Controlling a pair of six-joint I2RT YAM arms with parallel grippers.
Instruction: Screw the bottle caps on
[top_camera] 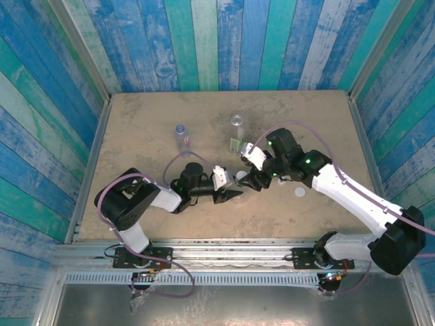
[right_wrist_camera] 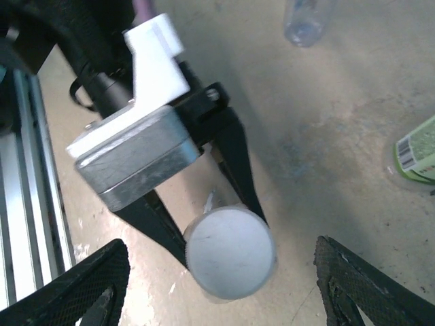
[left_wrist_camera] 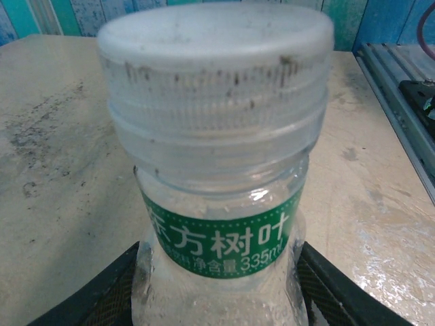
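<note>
Scuffed tan bench [top_camera: 136,136], blue-green plank walls [top_camera: 204,41], left pincer [top_camera: 236,193] clamped on capped green-label bottle [left_wrist_camera: 217,238] mid-bench, right pincer [right_wrist_camera: 221,285] spread wide above its cap [right_wrist_camera: 230,251]

Three bottles [top_camera: 236,123]: one in the left claw [top_camera: 236,187], two beyond it. Two loose caps [top_camera: 300,193]: both to the claw's right.

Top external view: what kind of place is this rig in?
Probably a purpose-built robot test cell: a bare tan tabletop boxed in by blue-green plank walls, left arm and right arm bolted to a metal rail at its near edge, small clear bottles as props.
</note>
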